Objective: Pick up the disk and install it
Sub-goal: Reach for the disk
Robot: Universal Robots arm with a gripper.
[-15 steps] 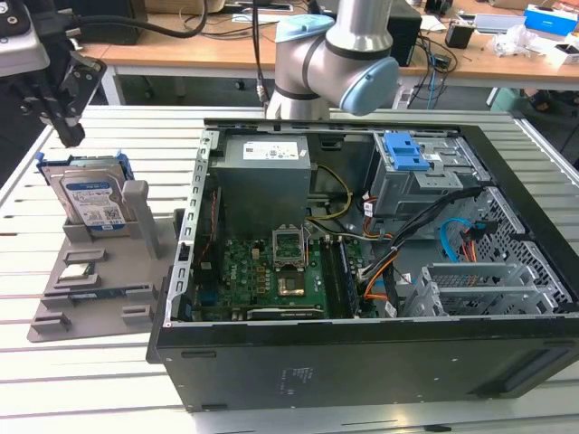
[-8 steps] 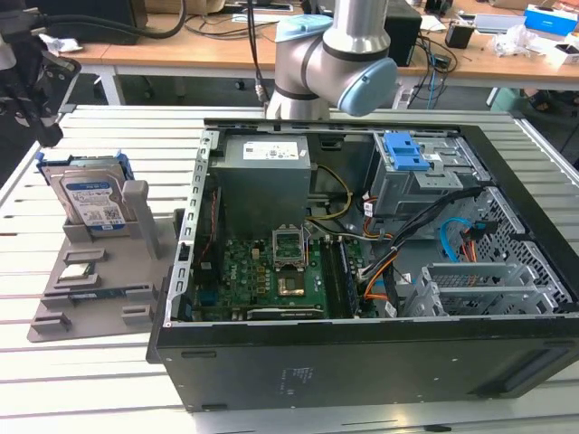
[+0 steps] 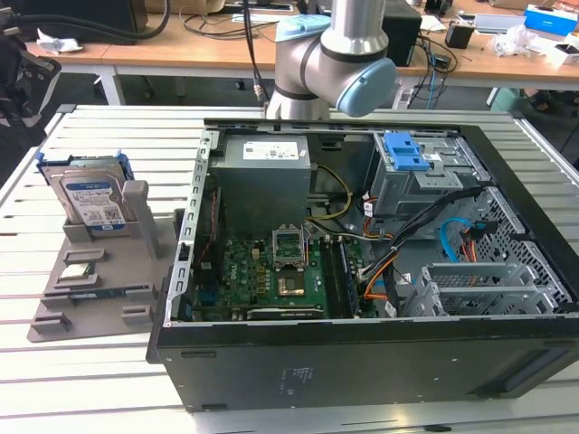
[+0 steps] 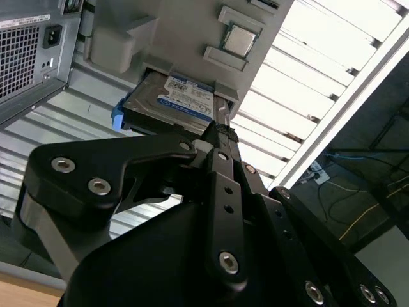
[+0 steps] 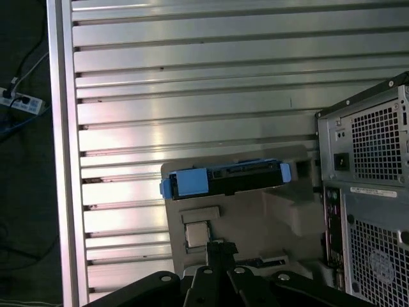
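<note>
The disk (image 3: pixel 90 194), silver with a white-and-blue label and a blue frame, stands on edge in a grey holder (image 3: pixel 90 298) on the slatted table, at the exterior view's left beside the open computer case (image 3: pixel 362 362). Both wrist views look down on the disk (image 4: pixel 182 102) (image 5: pixel 220 179) from a distance. My gripper (image 4: pixel 216 131) (image 5: pixel 217 246) hangs above it, well apart from it. Its black fingers meet at the tips, shut on nothing. The arm's elbow (image 3: pixel 335 54) is behind the case.
A small square chip (image 3: pixel 77 268) lies on the holder's base. Inside the case are a grey power-supply box (image 3: pixel 262 176), a motherboard (image 3: pixel 271 271), a blue latch on a grey cage (image 3: pixel 407 154) and loose cables (image 3: pixel 452 235). The table's edge (image 5: pixel 57 160) runs close by.
</note>
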